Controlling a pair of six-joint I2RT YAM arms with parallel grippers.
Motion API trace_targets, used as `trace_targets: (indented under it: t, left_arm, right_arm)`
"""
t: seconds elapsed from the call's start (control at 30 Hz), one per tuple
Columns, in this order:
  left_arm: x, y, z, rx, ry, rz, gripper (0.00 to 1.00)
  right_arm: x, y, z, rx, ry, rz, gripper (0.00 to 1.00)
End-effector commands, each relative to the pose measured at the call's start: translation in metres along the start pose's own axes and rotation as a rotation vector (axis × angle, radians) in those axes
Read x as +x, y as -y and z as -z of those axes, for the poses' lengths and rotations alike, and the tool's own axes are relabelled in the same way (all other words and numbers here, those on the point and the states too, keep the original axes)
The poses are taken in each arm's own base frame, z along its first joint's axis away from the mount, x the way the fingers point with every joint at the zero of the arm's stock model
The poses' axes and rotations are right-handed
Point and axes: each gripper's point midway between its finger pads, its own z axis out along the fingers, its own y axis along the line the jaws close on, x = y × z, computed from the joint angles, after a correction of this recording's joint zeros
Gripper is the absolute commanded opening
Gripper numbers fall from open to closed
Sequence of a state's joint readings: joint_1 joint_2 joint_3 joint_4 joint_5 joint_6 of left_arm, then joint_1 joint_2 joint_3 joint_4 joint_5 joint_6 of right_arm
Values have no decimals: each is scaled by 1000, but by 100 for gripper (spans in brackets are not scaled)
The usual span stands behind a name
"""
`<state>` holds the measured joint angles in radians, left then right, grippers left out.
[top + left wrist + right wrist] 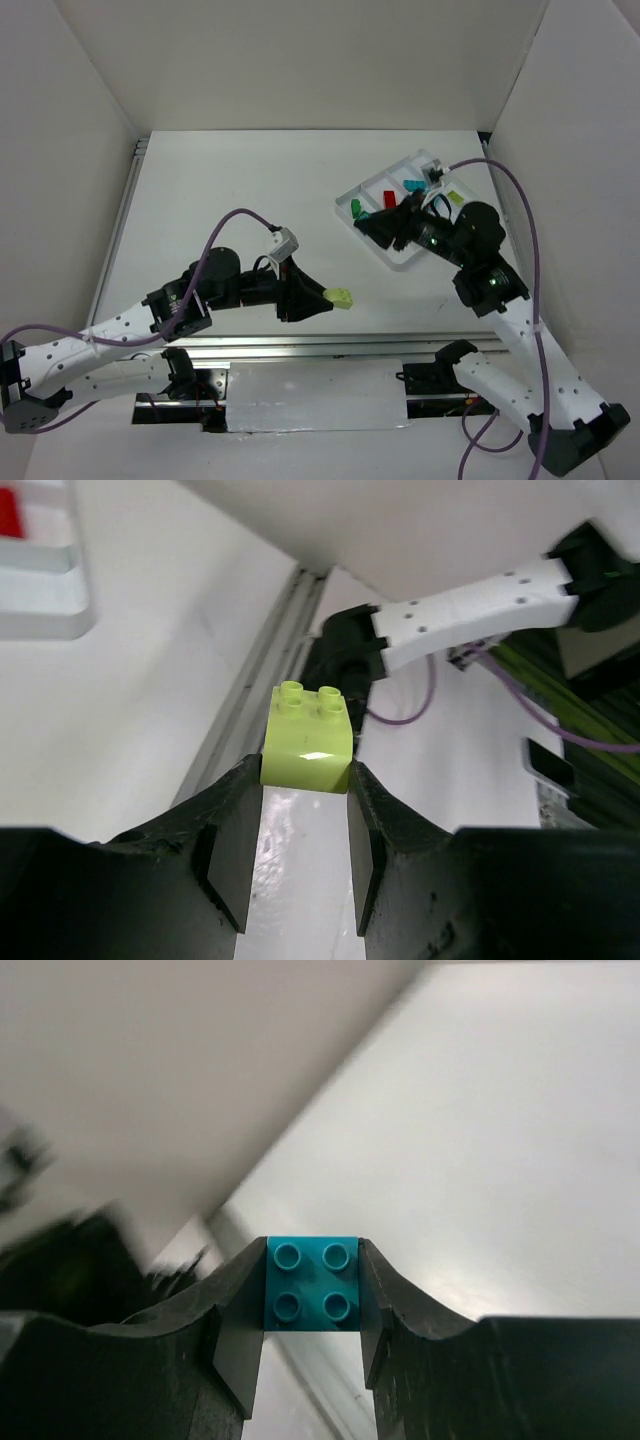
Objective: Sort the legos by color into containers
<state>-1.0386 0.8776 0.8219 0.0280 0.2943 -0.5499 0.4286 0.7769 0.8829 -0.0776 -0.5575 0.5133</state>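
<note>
Between jaws: lime brick (306, 750), cyan brick (312, 1282).

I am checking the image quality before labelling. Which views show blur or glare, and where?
Right wrist view: the cyan brick is sharp, but the background behind it is smeared. Left wrist view: a bright glare spot sits on the lime brick. Top view: even light, soft shadows, no blur.

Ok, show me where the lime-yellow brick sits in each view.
Top external: lime-yellow brick low centre, at the tip of the left hand.
Left wrist: centre of the picture, pinched between the fingers.
Right wrist: not in it; a cyan brick shows there instead.
Shared landmark: the left hand's black fingers, in the top and left wrist views.
</note>
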Motion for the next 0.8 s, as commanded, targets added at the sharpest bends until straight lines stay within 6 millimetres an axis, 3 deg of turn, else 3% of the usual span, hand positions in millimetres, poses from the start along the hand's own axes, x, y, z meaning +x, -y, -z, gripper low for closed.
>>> trace_targets:
  t: [0.0, 0.03, 0.1, 0.13, 0.2, 0.27, 0.3, 0.37, 0.4, 0.43, 0.47, 0.6, 0.77]
  left_arm:
    - [-15, -24, 7, -173, 48, 6, 0]
    - [-8, -33, 10, -224, 20, 21, 0]
    - [-10, -42, 14, -286, 28, 29, 0]
    - [-10, -42, 15, -291, 27, 29, 0]
    - [-8, -44, 18, -304, 16, 30, 0]
    - [-8, -42, 23, -306, 11, 26, 0]
    - [-9, -42, 27, -313, 18, 23, 0]
    - [-6, -42, 32, -321, 0, 15, 0]
    - [-6, -42, 34, -322, 0, 12, 0]
    - [-7, -41, 37, -320, 3, 5, 0]
    - [-7, -47, 39, -352, 11, -1, 0]
    - [-3, -50, 40, -359, 10, -6, 0]
    - [0, -54, 34, -364, -8, -3, 0]
  right_arm:
    - [-11, 134, 14, 698, 60, -170, 0]
    - [-9, 179, 18, 846, 41, -224, 0]
    - [-3, 228, 33, 1033, 49, -288, 0]
    - [3, 264, 45, 1139, 48, -325, 0]
    - [8, 309, 65, 1311, 86, -358, 0]
    - [-6, 332, 83, 1428, 154, -369, 0]
    - [0, 349, 91, 1508, 135, -363, 0]
    - [-15, 364, 101, 1585, 171, -344, 0]
    - [-4, 380, 106, 1635, 135, -349, 0]
    - [-14, 386, 108, 1651, 147, -343, 0]
    - [-14, 399, 122, 1696, 150, -360, 0]
    - [12, 436, 133, 1788, 38, -408, 0]
    - [30, 457, 141, 1800, -10, -445, 6]
